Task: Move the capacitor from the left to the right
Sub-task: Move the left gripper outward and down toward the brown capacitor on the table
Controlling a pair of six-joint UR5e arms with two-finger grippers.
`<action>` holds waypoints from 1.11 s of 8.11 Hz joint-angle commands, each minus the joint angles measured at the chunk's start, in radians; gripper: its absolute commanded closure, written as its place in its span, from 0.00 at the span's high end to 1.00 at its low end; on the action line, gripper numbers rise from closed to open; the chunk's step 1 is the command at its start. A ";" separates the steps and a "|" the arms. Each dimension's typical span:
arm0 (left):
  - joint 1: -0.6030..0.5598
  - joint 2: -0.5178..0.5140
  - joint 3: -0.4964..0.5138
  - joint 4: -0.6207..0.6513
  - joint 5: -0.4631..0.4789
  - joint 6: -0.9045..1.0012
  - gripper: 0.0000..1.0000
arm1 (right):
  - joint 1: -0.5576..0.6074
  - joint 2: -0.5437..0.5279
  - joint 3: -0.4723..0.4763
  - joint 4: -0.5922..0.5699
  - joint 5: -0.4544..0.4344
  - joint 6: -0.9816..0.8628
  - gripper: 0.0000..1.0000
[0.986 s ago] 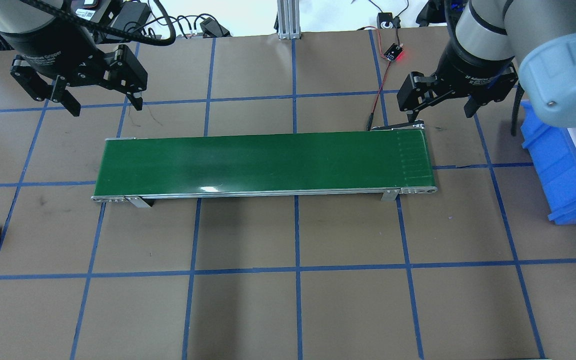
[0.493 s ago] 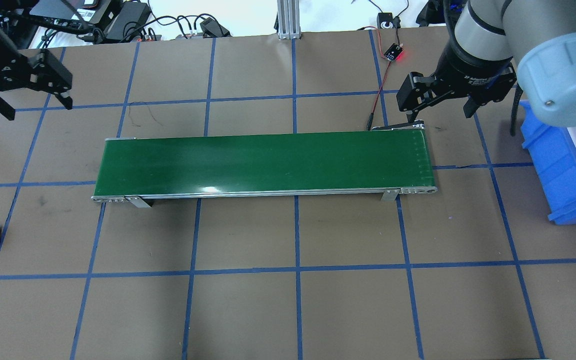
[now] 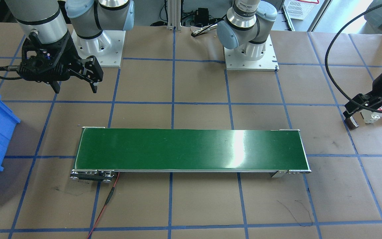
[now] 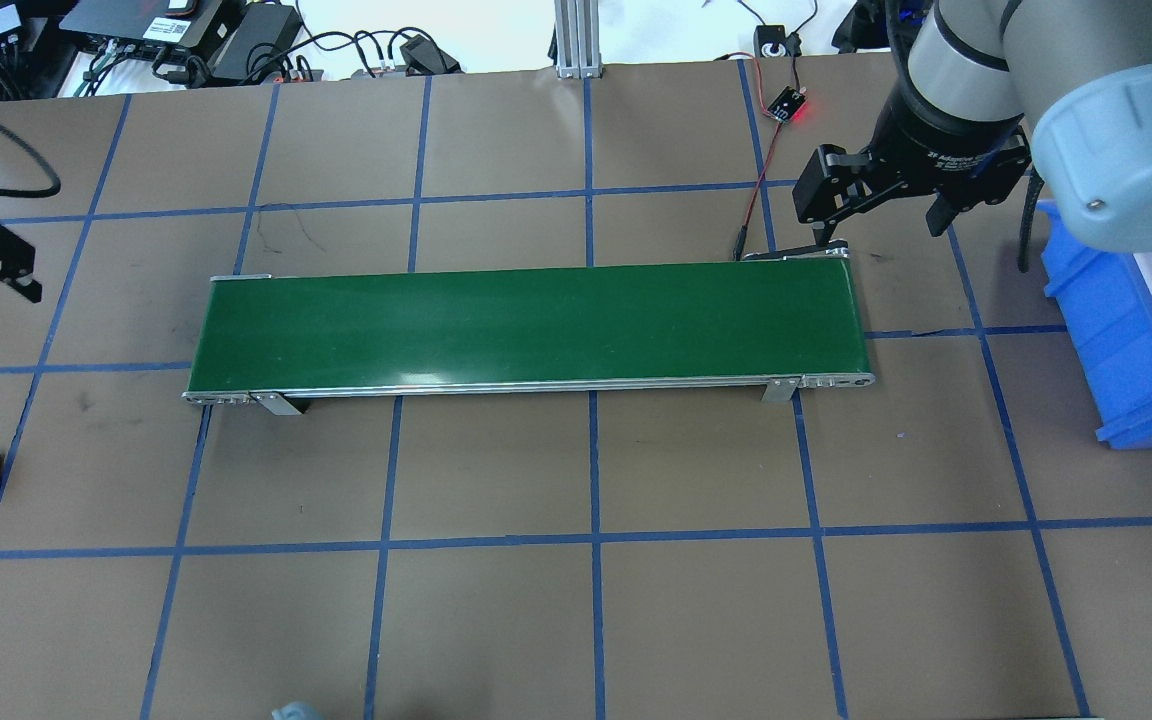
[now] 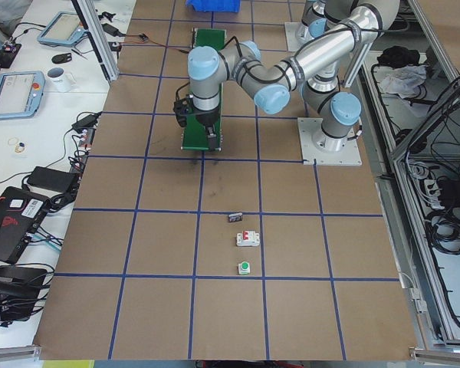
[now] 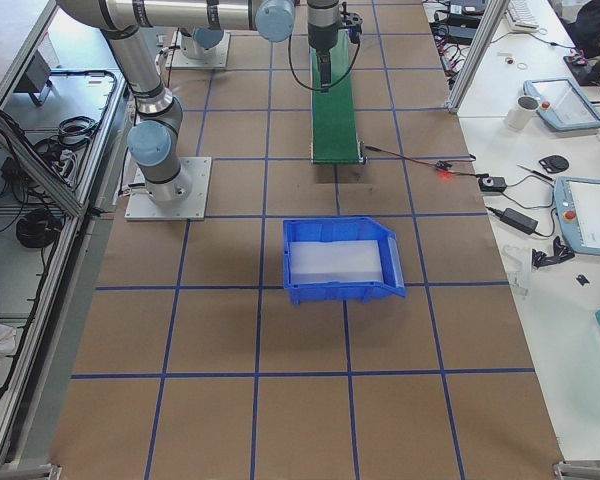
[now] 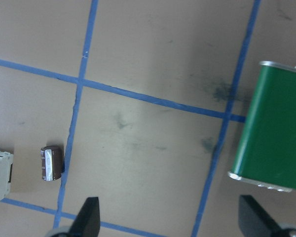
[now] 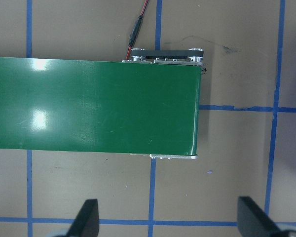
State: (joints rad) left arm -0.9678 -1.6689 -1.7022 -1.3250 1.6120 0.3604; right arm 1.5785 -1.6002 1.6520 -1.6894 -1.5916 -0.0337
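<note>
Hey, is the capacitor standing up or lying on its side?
Lying on its side: the capacitor shows its curved flank and pale stripe upward.

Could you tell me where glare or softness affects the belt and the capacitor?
Exterior front-facing view: a broad white glare patch on the green belt, right of its middle. Overhead view: just a small highlight near its lower edge. Left wrist view: the capacitor looks slightly soft, with a bright sheen. Right wrist view: two small bright spots on the belt.

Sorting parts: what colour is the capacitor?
The capacitor is dark brown, pale-striped; clearest in left wrist view.
</note>
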 commanded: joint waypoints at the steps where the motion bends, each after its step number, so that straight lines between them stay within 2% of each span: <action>1: 0.225 -0.088 -0.089 0.094 0.000 0.266 1.00 | 0.000 0.000 0.000 0.001 -0.001 0.000 1.00; 3: 0.286 -0.230 -0.090 0.243 0.003 0.325 1.00 | 0.000 0.000 0.000 0.001 0.001 0.000 1.00; 6: 0.291 -0.291 -0.106 0.265 0.018 0.318 1.00 | 0.000 0.000 0.000 0.001 -0.002 -0.002 1.00; 9: 0.291 -0.349 -0.131 0.372 0.028 0.307 1.00 | 0.000 0.000 0.002 0.002 0.002 0.000 1.00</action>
State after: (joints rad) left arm -0.6771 -1.9770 -1.8241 -1.0153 1.6364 0.6756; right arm 1.5784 -1.5999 1.6522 -1.6888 -1.5911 -0.0351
